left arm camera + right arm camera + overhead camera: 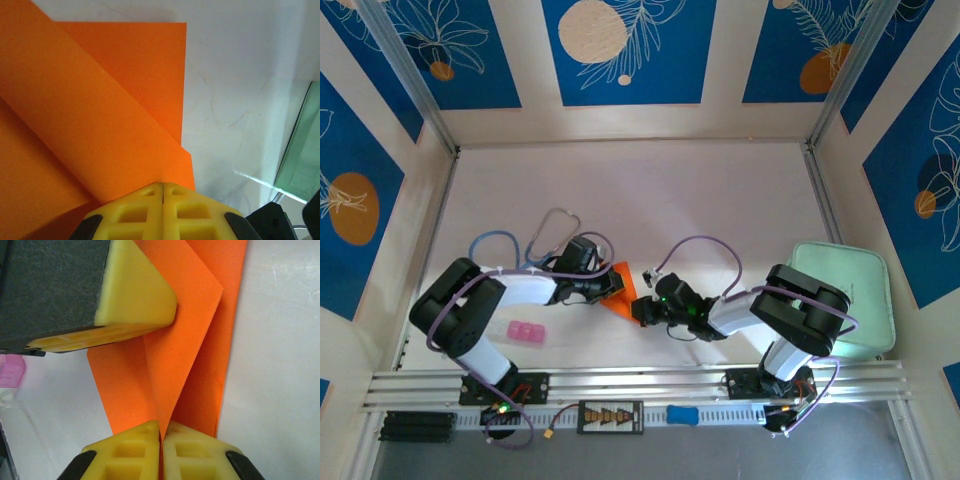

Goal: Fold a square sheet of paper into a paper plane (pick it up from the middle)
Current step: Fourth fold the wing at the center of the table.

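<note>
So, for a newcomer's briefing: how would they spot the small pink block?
Find the left arm at the table's near edge. Right of its elbow, lying flat, is the pink block. It's the only pink thing: the paper is orange, the tray pale green.

The left arm bends out from its base at 7 o'clock, forearm low, and the left claw [607, 286] points toward 3 o'clock. The right arm folds in from 5 o'clock, and the right claw [642, 312] points toward 9 o'clock. Their tips nearly meet. Each claw's jaws are pressed together on the square sheet of paper [623, 293].
</note>
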`<state>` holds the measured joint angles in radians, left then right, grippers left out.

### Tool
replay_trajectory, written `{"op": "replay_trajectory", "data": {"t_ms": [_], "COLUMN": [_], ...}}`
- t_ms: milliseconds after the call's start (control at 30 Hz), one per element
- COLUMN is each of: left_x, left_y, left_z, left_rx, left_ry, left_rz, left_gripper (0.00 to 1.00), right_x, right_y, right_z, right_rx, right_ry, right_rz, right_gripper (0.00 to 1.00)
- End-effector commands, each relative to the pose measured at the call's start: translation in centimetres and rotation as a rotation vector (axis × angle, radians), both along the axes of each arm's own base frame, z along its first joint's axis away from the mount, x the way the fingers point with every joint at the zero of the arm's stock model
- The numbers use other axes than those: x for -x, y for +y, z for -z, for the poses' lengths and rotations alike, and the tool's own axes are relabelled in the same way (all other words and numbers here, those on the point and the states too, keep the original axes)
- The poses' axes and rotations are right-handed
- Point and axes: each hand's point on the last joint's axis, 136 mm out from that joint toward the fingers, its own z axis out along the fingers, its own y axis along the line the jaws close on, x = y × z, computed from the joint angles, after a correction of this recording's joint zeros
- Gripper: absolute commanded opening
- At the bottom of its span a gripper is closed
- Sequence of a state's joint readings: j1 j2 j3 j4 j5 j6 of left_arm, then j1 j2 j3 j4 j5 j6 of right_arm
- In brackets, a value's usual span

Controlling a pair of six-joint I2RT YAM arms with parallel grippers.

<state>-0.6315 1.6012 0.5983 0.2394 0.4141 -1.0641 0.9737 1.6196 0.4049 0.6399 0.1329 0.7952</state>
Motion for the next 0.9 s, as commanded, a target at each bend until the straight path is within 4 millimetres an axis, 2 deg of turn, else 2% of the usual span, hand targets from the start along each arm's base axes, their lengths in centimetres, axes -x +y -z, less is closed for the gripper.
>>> {"op": "replay_trajectory", "data": {"t_ms": [0, 667, 867], "left_x": [0.0, 0.7, 0.8], "left_y": [-0.2, 0.0, 0.2], "left_z": [0.2, 1.6, 1.8], "left_rx": [-0.023, -0.071, -0.08], "left_ry": [-0.009, 0.03, 0.033], "left_rz": [0.024, 0.068, 0.067], "left_gripper": [0.04, 0.04, 0.04], "right_x": [1.5, 1.4, 1.3], "right_y": [-1.9, -1.8, -1.3], "right_z": [3.4, 3.3, 1.5], "right_rx": [0.12, 0.117, 0.077], "right_ry": [0.107, 0.111, 0.155], "right_rz": [0.004, 0.003, 0.001], "right_gripper": [0.1, 0.11, 0.16]}}
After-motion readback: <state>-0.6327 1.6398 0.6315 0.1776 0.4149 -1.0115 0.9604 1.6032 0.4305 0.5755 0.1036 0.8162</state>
